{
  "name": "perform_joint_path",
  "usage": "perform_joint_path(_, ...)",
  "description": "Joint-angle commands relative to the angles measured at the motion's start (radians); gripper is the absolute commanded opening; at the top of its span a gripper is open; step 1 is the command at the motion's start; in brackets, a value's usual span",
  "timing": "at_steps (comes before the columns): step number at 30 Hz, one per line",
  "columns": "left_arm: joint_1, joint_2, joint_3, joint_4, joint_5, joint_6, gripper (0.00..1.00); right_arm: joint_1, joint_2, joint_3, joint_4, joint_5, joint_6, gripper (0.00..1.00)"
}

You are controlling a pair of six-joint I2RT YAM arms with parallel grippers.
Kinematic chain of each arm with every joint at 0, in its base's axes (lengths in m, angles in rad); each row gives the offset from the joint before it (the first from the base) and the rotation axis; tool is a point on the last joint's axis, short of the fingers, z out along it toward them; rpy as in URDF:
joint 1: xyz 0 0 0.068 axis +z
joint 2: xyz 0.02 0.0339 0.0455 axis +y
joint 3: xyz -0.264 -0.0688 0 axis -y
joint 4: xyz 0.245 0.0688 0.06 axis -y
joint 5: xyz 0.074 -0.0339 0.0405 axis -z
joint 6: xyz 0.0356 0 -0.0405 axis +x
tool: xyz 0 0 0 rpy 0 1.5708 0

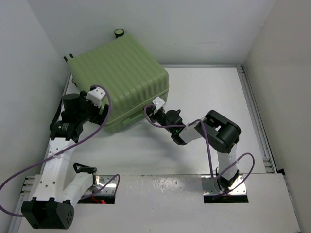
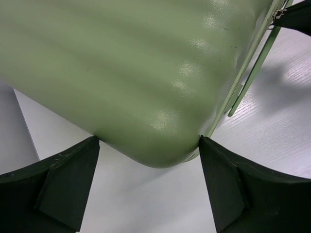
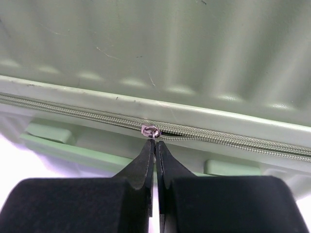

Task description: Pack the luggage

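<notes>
Upper left of the top view: suitcase [image 1: 119, 80] lies flat on the worktop [image 1: 204, 97], lid closed, sitting close to the back-left corner. Right hand [image 3: 155, 145] is at its near-right edge, fingers together and clamped on the zipper pull [image 3: 150, 130]. It's pinched at the tab so the hand can drag the slider along the zipper [image 3: 233, 138].

Left hand [image 2: 148, 145] is spread apart, one finger each side of the near-left rounded corner, tips right up against the shell. Reads as a brace: stops the case sliding or rotating when the zip gets tugged.

My read: contents are in (none visible), and we're on the closing step. Can't tell from the wrist view which side of the slider is shut.

Risk: the tab is small and the grip is thin. It could slip out if the pull strays off the line of the track, esp. round the corner.
</notes>
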Motion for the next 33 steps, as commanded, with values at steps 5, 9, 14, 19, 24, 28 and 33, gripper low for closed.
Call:
perform_joint_path(5,-0.079,-0.006,-0.023,-0.017,0.127,0.060,0.77,-0.086,-0.061,-0.021,0.120,-0.092,0.049,0.00)
perform_joint_path(9,-0.188,-0.015,-0.013,-0.068,0.204,0.088,0.77,-0.106,-0.063,-0.009,0.103,-0.118,0.060,0.00)
perform_joint_path(14,-0.308,0.033,0.035,-0.092,0.183,0.109,0.79,-0.123,-0.071,0.002,0.113,-0.160,0.101,0.00)
perform_joint_path(19,-0.452,0.158,0.119,-0.089,0.146,0.051,0.80,-0.126,-0.091,0.013,0.097,-0.203,0.147,0.00)
perform_joint_path(24,-0.561,0.234,0.106,0.000,0.108,-0.040,0.80,-0.134,-0.111,0.010,0.068,-0.287,0.216,0.00)
perform_joint_path(28,-0.651,0.234,-0.018,0.261,-0.084,-0.202,0.79,-0.176,-0.147,0.018,-0.005,-0.386,0.278,0.00)
perform_joint_path(33,-0.731,0.260,-0.115,0.455,-0.349,-0.250,0.79,-0.212,-0.147,0.013,-0.048,-0.425,0.276,0.00)
